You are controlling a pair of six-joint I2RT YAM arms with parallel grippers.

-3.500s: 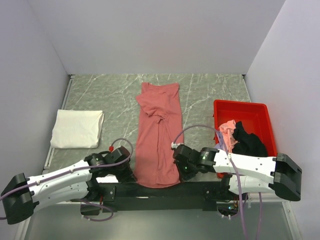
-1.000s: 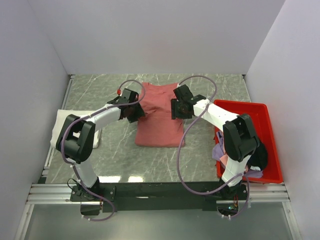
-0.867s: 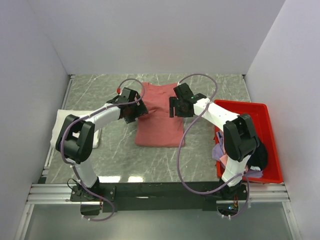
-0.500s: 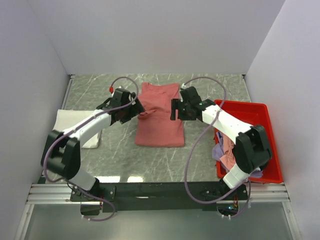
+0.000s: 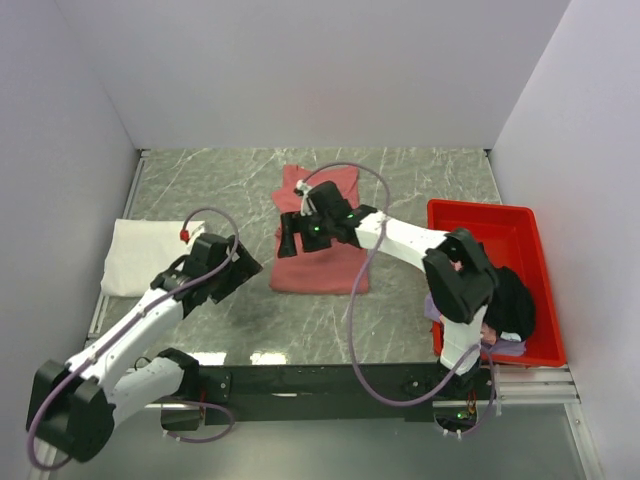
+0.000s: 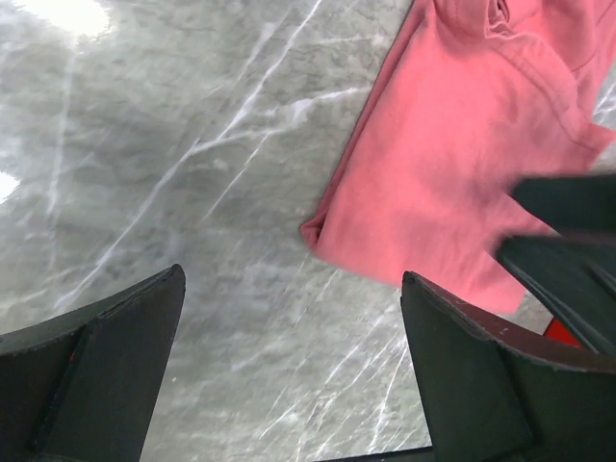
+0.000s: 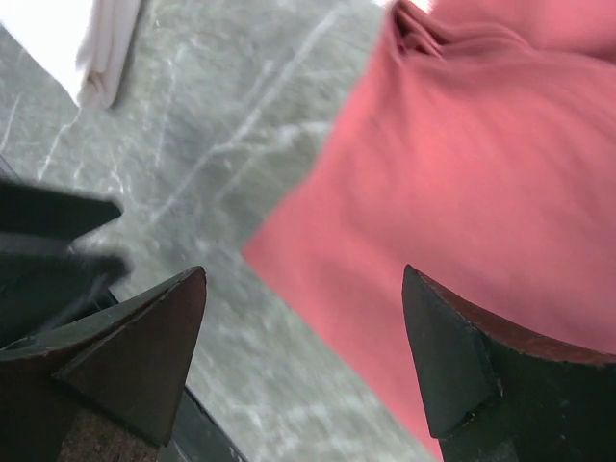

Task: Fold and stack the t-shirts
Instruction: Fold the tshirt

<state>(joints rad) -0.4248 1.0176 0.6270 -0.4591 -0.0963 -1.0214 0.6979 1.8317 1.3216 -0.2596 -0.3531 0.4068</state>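
The dusty red t-shirt (image 5: 325,262) lies folded in half at the table's middle, also in the left wrist view (image 6: 452,173) and the right wrist view (image 7: 481,164). A folded white t-shirt (image 5: 150,255) rests at the left, its edge (image 7: 87,43) showing in the right wrist view. My left gripper (image 5: 247,266) (image 6: 292,277) is open over bare table, just left of the red shirt's near left corner. My right gripper (image 5: 290,236) (image 7: 304,271) hangs open above the red shirt's left edge, with nothing in it.
A red plastic tray (image 5: 480,207) at the right holds a black t-shirt (image 5: 515,300) and a bit of lavender cloth (image 5: 500,347). White walls close in the grey marble table (image 5: 200,185) on three sides. The right forearm crosses over the red shirt.
The long red shirt got folded in half. Both grippers opened and left its far part: the left drew back to the near left, the right swung left over the shirt's left edge.
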